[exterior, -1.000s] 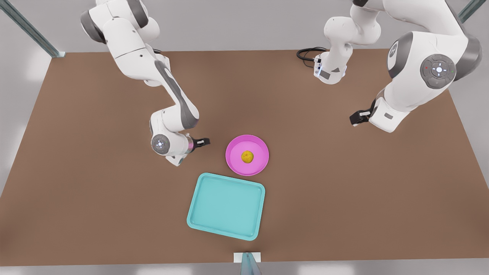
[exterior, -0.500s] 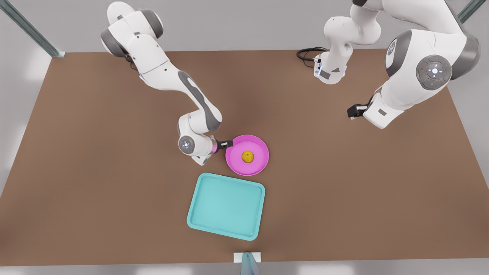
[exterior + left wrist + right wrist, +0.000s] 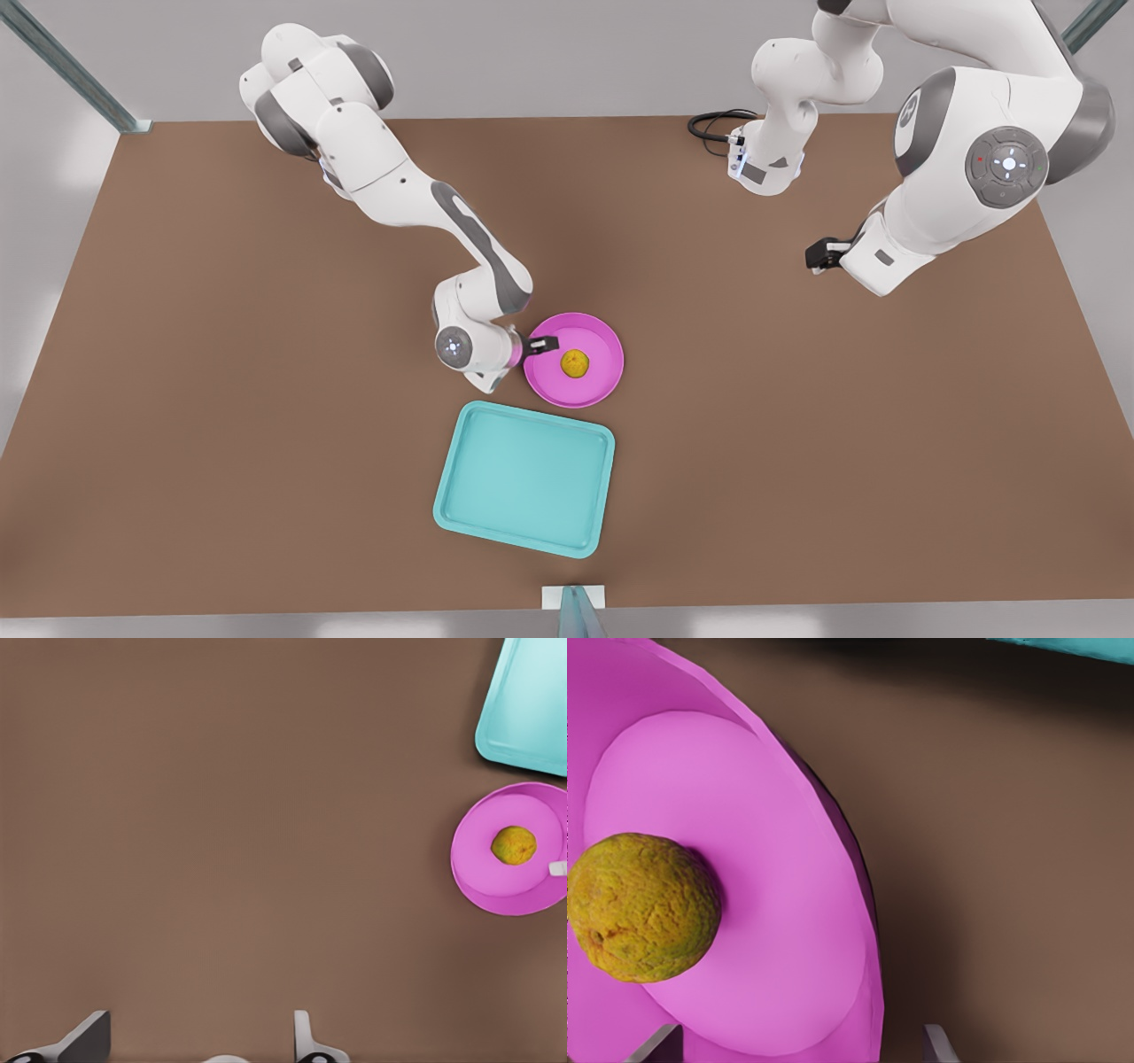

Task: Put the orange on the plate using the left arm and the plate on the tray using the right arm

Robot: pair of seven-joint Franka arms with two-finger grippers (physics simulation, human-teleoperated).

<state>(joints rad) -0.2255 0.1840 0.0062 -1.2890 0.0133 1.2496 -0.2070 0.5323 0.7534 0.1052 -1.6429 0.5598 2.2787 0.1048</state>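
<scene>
The orange [image 3: 574, 362] [image 3: 514, 845] [image 3: 642, 908] lies in the middle of the pink plate [image 3: 604, 353] [image 3: 496, 888] [image 3: 771, 859], which rests on the table just behind the teal tray [image 3: 524, 478] [image 3: 532, 709] [image 3: 1072, 645]. My right gripper [image 3: 542, 344] [image 3: 797, 1047] is at the plate's edge on the front view's left. It is open, with the rim between its fingers. My left gripper [image 3: 819, 255] [image 3: 195, 1047] hangs open over bare table far off at the front view's right, holding nothing.
A black cable [image 3: 709, 124] coils at the table's back edge by the base of the arm on the front view's right. A small camera mount [image 3: 573, 602] sits at the front edge below the tray.
The right arm swung across towards the plate, and its gripper went from beside the plate to over its rim. The left arm drew back slightly at first, then held still.
</scene>
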